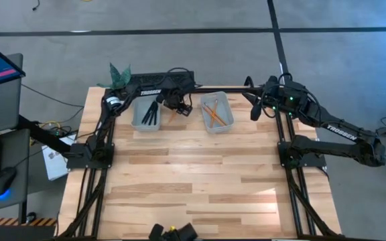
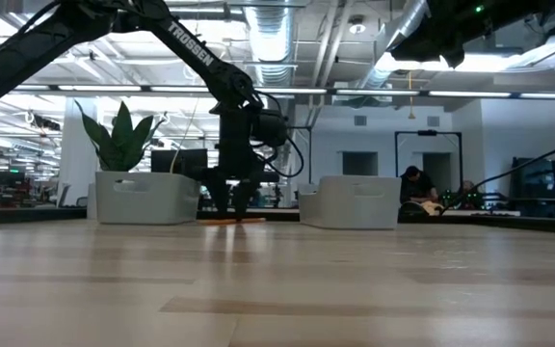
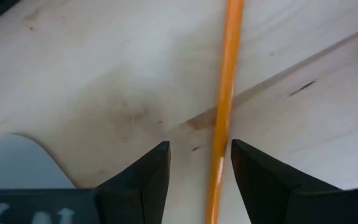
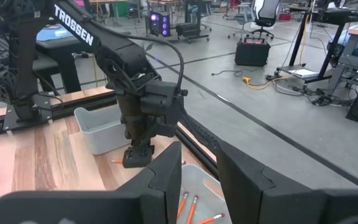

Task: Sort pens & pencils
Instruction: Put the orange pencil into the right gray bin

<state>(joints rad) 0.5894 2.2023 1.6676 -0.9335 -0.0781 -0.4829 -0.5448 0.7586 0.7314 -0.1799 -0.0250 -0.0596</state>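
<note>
On the pale wooden counter (image 1: 193, 181), the left claw (image 3: 199, 163) stands open around one thin orange wooden pencil (image 3: 226, 106) lying between two grey bins. Black pens (image 1: 151, 112) fill the left bin (image 1: 137, 115), orange pencils (image 1: 213, 112) the right bin (image 1: 228, 110). The right claw (image 1: 254, 107) hangs partly open, holding nothing, beside the right bin.

Near half of the table (image 1: 200, 181) lies bare; at the far edge two bins (image 1: 146, 114) (image 1: 217, 111) flank the narrow gap.

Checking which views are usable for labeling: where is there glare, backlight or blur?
High view: bright patch on the table. Low view: ceiling lights backlight the left arm, bins pale. Left wrist view: the pencil blurs between open fingers. Right wrist view: own fingers soft.
</note>
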